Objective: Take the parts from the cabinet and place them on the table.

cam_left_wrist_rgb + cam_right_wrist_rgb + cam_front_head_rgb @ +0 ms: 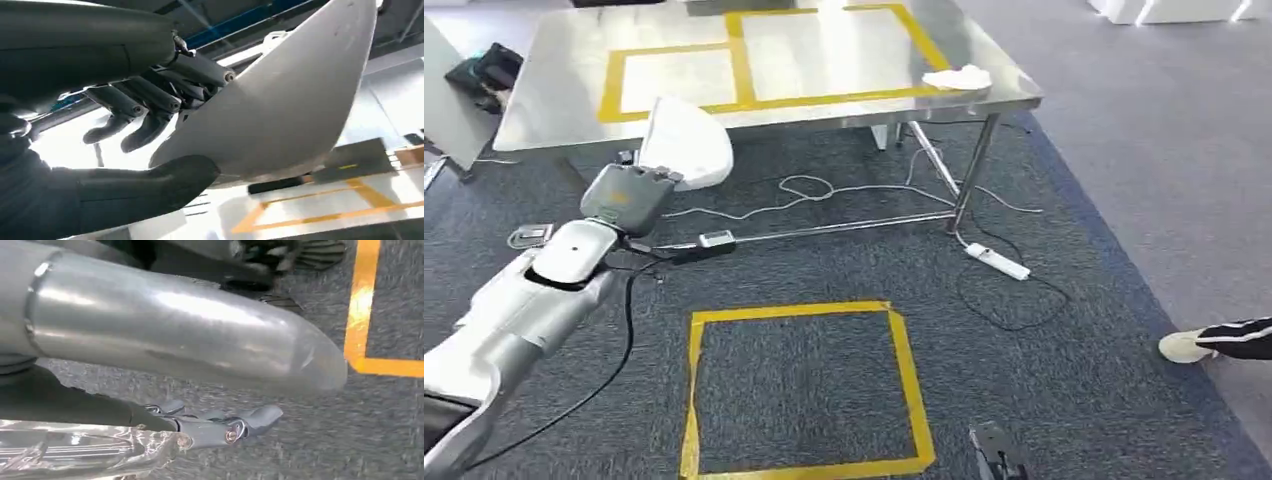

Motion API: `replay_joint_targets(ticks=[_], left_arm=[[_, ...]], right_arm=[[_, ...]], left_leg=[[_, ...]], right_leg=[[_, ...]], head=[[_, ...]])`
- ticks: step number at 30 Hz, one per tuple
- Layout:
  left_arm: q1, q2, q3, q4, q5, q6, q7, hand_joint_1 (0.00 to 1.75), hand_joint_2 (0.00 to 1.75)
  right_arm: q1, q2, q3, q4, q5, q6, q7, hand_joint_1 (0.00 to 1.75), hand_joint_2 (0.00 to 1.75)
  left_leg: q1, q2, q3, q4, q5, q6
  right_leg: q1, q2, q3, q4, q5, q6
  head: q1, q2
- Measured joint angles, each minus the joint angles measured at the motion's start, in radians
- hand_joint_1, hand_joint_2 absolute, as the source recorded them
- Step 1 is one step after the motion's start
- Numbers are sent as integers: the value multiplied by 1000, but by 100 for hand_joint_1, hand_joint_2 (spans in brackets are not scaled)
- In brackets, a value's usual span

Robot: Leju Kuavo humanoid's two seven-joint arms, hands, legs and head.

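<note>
My left hand (629, 195) grips a white curved shell part (686, 140) and holds it up just in front of the steel table's (544, 120) near edge, at its left end. In the left wrist view the thumb and dark fingers (150, 105) clamp the white curved shell part (285, 110) by its rim. A crumpled white cloth (959, 77) lies on the table's right side, by a yellow taped rectangle (824, 55). My right hand (996, 452) hangs low over the carpet; its fingers (235, 427) lie straight, apart from the thumb, with nothing between them.
A second taped rectangle (674, 80) marks the table's left half. A yellow taped square (799, 390) lies on the carpet. Cables and a white power strip (999, 262) trail under the table. A person's shoe (1186, 346) is at the right edge.
</note>
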Motion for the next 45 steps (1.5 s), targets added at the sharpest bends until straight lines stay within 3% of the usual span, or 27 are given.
replay_joint_targets(ticks=[1, 2, 3, 6, 7, 8, 10, 11, 13, 18, 22, 27, 35, 36, 40, 41, 42, 43, 45], left_arm=[[2, -1, 0, 0, 0, 0, 0, 168, 175], [4, -1, 0, 1, 0, 0, -3, 168, 175], [6, -2, 0, 1, 0, 0, -6, 168, 175], [5, -2, 0, 1, 3, 2, -6, 168, 175], [3, -2, 0, 1, 3, 2, -6, 168, 175], [2, -1, 0, 1, 3, 2, -6, 168, 175], [3, 1, 0, 1, 4, 2, -6, 168, 175], [3, 1, 0, 1, 5, 3, -6, 168, 175], [3, 0, 0, 1, 6, 3, -7, 168, 175], [3, -1, 0, 1, 6, 3, -7, 168, 175], [3, -2, 0, 1, 6, 2, -7, 168, 175], [3, -3, 0, 1, 12, 0, -6, 168, 175], [3, -5, 0, 1, 30, -5, -6, 168, 175], [2, -5, 0, 1, 30, -6, -6, 168, 175], [0, -5, 1, 1, 31, -7, -4, 168, 175], [-1, -6, 2, 1, 31, -7, -3, 168, 175], [-2, -11, 2, 1, 31, -7, -3, 168, 175], [-4, -11, 2, 1, 31, -8, -2, 168, 175], [-1, -11, 2, 1, 33, -10, 1, 168, 175]], right_arm=[[2, 0, -3, 0, -2, 1, -1, 0, 0], [4, 0, -5, 0, -3, 2, -1, 0, 0], [4, 0, -6, 0, -3, 2, -1, 0, 0], [-1, 0, -10, 0, -3, 2, -3, 0, 0], [-3, 2, -10, 0, -3, 2, -3, 0, 0], [-3, 3, -10, 0, -2, 3, -4, 0, 0], [-1, 3, -10, 0, -2, 3, -4, 0, 0], [-1, 3, -10, 0, -2, 3, -4, 0, 0], [-3, 5, -11, 0, -1, 3, -4, 0, 0], [-2, 5, -11, 0, 0, 3, -4, 0, 0], [-2, 5, -11, 0, 1, 5, -4, 0, 0], [-2, 5, -11, 0, 2, 8, -4, 0, 0], [-2, 5, -11, 0, 12, 27, -11, 0, 0], [-2, 6, -11, 0, 22, 28, -10, 0, 0], [-3, 7, -11, 0, 32, 28, -6, 0, 0], [-3, 7, -11, 0, 33, 28, -5, 0, 0], [-4, 7, -11, 0, 34, 28, -5, 0, 0], [-5, 7, -11, 0, 35, 28, -5, 0, 0], [-3, 7, -11, 0, 35, 27, -3, 0, 0]], left_leg=[[0, -10, 0, 0, 0, 0], [0, -19, 0, 0, 0, 0], [0, -26, 1, 1, 0, 0], [4, -40, 3, 5, -3, -11], [-3, -42, -2, 11, -4, -17], [-4, -43, -9, 13, -1, -21], [-6, -44, -13, 13, 7, 6], [-5, -43, -12, 10, 7, 6], [-3, -39, -10, 3, 10, 2], [1, -37, -11, -6, 18, -32], [2, -37, -12, -6, 18, -38], [1, -37, -14, -5, 18, -38], [-1, -37, -15, -4, 19, -36], [-5, -38, -19, 4, 14, -22], [-8, -38, -19, -2, 14, -10], [2, -39, -6, -21, 25, -7], [6, -41, 0, -28, 28, -7], [8, -43, 0, -28, 28, -4], [9, -52, -2, -27, 28, -4]], right_leg=[[0, 0, -36, 66, -18, 2], [0, 0, -52, 85, -13, 1], [-1, 0, -44, 52, 19, 1], [-7, 4, 65, -199, 156, 3], [-8, 16, 80, -235, 146, 5], [-12, 18, 87, -240, 150, -6], [-11, 19, 81, -242, 156, -3], [-8, 20, 80, -242, 158, -6], [-6, 27, 77, -242, 160, -12], [-2, 28, 70, -241, 162, -20], [-1, 27, 70, -241, 163, -24], [-2, 27, 70, -241, 165, -23], [-5, 27, 70, -242, 167, -20], [-10, 27, 70, -246, 168, -13], [-10, 22, 74, -253, 170, -6], [-6, 20, 77, -253, 168, -2], [-7, 16, 66, -237, 151, 2], [-7, 15, 44, -177, 109, 6], [-12, 13, -29, -12, 30, 13]], head=[[0, 0], [0, 0], [1, 0], [1, 0], [3, 0], [-1, 0], [0, 0], [0, 0], [0, 0], [0, 0], [1, 0], [1, 0], [1, 0], [0, 0], [0, 0], [0, 0], [2, 0], [7, 0], [7, 0]])
